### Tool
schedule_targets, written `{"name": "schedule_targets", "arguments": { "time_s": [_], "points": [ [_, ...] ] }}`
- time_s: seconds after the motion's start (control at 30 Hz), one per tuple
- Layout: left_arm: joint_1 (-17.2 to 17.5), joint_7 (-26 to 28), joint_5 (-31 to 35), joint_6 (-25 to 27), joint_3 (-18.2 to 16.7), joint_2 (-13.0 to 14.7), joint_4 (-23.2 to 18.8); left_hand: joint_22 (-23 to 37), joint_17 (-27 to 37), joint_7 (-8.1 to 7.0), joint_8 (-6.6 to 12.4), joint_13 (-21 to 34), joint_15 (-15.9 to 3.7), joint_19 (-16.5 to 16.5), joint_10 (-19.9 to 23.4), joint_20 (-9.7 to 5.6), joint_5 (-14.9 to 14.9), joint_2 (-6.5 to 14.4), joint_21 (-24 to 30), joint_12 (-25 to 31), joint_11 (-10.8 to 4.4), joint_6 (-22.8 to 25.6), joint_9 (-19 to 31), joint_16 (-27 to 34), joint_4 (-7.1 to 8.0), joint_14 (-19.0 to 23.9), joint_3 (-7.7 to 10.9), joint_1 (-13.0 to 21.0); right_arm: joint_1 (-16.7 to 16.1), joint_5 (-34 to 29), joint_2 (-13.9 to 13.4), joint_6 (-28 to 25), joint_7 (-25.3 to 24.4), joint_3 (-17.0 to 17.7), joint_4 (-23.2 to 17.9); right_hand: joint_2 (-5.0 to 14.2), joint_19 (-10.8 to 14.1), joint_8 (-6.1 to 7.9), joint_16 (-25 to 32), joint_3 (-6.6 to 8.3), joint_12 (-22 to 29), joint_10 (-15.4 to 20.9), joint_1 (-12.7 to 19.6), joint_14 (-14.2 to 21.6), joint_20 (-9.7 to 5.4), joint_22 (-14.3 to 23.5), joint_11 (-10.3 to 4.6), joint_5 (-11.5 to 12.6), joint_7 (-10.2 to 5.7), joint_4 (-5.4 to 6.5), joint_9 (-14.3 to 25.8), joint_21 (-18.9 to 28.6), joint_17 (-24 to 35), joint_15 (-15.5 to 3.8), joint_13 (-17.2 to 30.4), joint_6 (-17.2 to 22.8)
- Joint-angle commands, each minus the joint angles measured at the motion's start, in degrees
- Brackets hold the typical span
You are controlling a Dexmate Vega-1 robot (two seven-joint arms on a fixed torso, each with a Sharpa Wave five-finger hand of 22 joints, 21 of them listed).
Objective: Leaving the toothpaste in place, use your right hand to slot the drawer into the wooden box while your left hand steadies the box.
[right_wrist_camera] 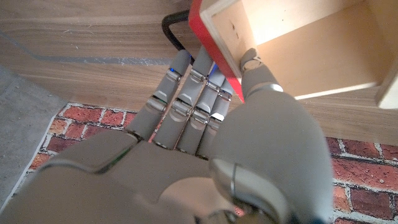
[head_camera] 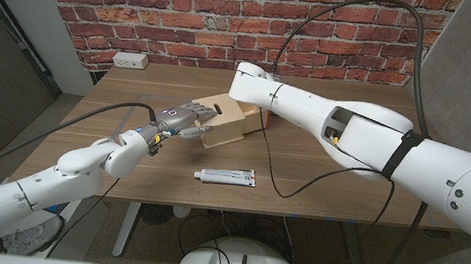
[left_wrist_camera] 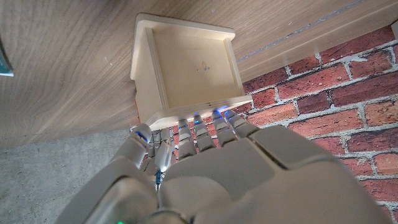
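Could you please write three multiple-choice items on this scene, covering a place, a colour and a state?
1. Where does the toothpaste lie?
A. On the table, nearer the robot than the wooden box
B. Inside the box
C. On the floor

2. What colour is the drawer front?
A. Blue
B. Red
C. Green

3. What is the right robot hand doing?
A. Hanging open
B. Holding the toothpaste
C. Gripping the drawer

Answers: A, the head view shows the tube before the box; B, the right wrist view shows a red panel; C, thumb and fingers clasp that front.
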Motion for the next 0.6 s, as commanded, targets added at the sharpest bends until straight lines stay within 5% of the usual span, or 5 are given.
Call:
{"name": "schedule_targets", "arguments": {
  "time_s": [0.03, 0.2, 0.6],
  "points": [
    [-0.18, 0.18, -0.04, -0.04, 0.44, -0.34, 0.31, 0.22, -0.03, 0.07, 0.21, 0.26, -7.05, 0.38, 0.15, -7.13, 0.28, 3.88, 0.17, 0.26, 0.07, 0.53, 0.2, 0.0, -0.16, 0.44, 0.54, 0.57, 0.9, 0.88, -0.31, -0.12, 1.43, 0.12, 0.04, 5.99, 0.05, -0.26, 0.2, 0.97, 0.42, -0.01, 1.68, 1.81, -4.71, -0.06, 0.34, 0.39, 1.26, 0.57, 0.26, 0.34, 0.77, -1.78, 0.25, 1.04],
    [-0.63, 0.21, -0.02, -0.42, 0.73, -0.61, 0.77, 0.22, -0.03, 0.07, 0.21, 0.26, -7.07, 0.38, 0.14, -7.15, 0.27, 3.92, 0.16, 0.26, 0.1, 0.54, 0.2, -0.02, -0.24, 0.41, 0.61, 0.62, 0.43, 1.44, -2.16, -0.69, 1.87, -0.02, -3.92, 6.1, -0.04, -0.38, 0.13, 0.99, 0.36, -0.15, 1.47, 1.78, -4.71, -0.05, 0.3, 0.38, 1.21, 0.68, 0.26, 0.41, 0.83, -1.65, 0.32, 1.03],
    [-1.67, 0.15, 0.22, -1.23, 1.27, -1.02, 1.71, 0.22, -0.05, 0.15, 0.2, 0.26, -7.0, 0.32, 0.13, -7.11, 0.25, 4.0, 0.13, 0.26, 0.17, 0.53, 0.21, -0.01, -0.46, 0.44, 0.81, 0.76, -0.19, 2.69, -3.57, 1.75, 3.67, -0.57, -6.44, 6.25, -0.11, -0.6, -0.08, 1.15, 0.25, -0.12, 1.29, 1.59, -4.67, -0.05, 0.17, 0.39, 1.18, 0.64, 0.28, 0.64, 0.97, -1.72, 0.3, 1.19]
  ]
}}
